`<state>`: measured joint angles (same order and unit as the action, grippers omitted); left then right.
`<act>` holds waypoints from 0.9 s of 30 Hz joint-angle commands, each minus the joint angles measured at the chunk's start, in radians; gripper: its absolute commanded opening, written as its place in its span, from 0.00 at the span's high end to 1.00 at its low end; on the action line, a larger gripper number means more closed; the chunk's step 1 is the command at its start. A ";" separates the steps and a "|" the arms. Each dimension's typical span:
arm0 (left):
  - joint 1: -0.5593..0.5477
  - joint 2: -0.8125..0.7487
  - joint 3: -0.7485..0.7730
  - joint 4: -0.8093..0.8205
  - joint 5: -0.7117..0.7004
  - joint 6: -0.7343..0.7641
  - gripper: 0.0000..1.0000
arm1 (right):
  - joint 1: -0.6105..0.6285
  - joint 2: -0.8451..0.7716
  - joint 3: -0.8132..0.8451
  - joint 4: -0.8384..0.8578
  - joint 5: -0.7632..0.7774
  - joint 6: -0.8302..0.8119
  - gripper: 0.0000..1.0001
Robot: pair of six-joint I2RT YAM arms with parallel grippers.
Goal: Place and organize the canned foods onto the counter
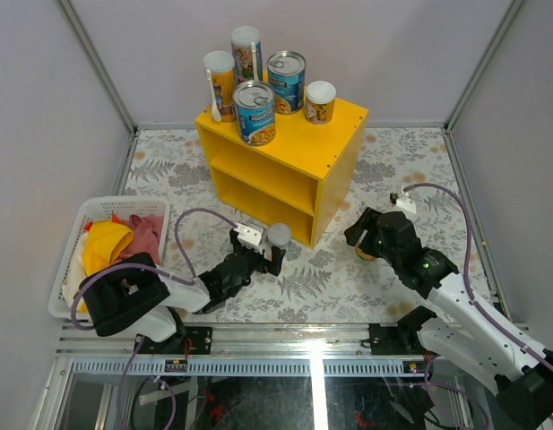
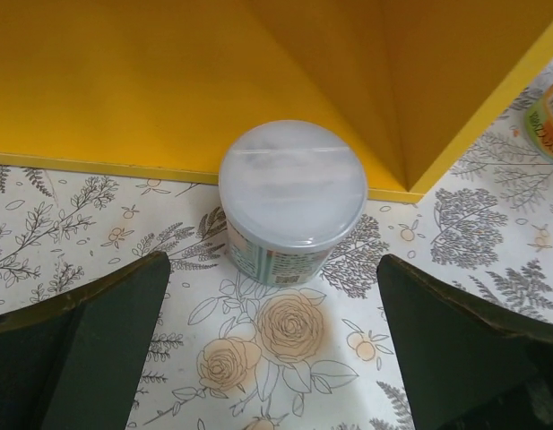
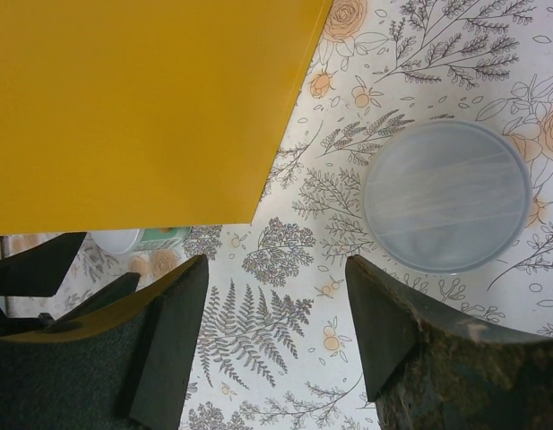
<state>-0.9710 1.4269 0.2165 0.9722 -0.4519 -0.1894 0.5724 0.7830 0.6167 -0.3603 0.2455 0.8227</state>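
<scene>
The yellow counter (image 1: 341,121) bears five cans (image 1: 255,112) on its top. In front of the counter's lower compartment the left gripper (image 2: 274,269) is spread wide; a pale-lidded can (image 2: 292,202) stands upright between its fingers, apparently untouched. Off the counter's right side the right gripper (image 3: 276,269) gapes empty, with a second lidded can (image 3: 446,195) just beyond one finger.
</scene>
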 commanded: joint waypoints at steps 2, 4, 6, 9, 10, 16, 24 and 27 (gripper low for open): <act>0.030 0.105 0.037 0.233 0.032 0.042 0.00 | -0.006 0.028 0.013 0.059 0.043 -0.019 0.30; 0.037 0.141 0.053 0.254 0.036 0.045 0.00 | -0.006 0.042 0.017 0.064 0.043 -0.024 0.30; 0.042 0.170 0.063 0.280 0.033 0.046 0.00 | -0.006 0.053 0.020 0.068 0.042 -0.029 0.30; 0.047 0.207 0.080 0.311 0.031 0.048 0.00 | -0.006 0.060 0.020 0.073 0.045 -0.035 0.30; 0.046 0.216 0.086 0.319 0.031 0.048 0.00 | -0.006 0.064 0.020 0.073 0.047 -0.036 0.30; 0.057 0.275 0.113 0.367 0.014 0.054 0.00 | -0.009 0.096 0.028 0.079 0.036 -0.049 0.30; 0.080 0.332 0.139 0.414 0.007 0.051 0.00 | -0.015 0.135 0.044 0.091 0.022 -0.072 0.30; 0.088 0.348 0.153 0.416 0.015 0.056 0.00 | -0.019 0.145 0.051 0.096 0.018 -0.078 0.30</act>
<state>-0.8989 1.7519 0.3397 1.2781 -0.4164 -0.1543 0.5663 0.9188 0.6178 -0.3187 0.2493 0.7692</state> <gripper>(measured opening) 0.994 0.702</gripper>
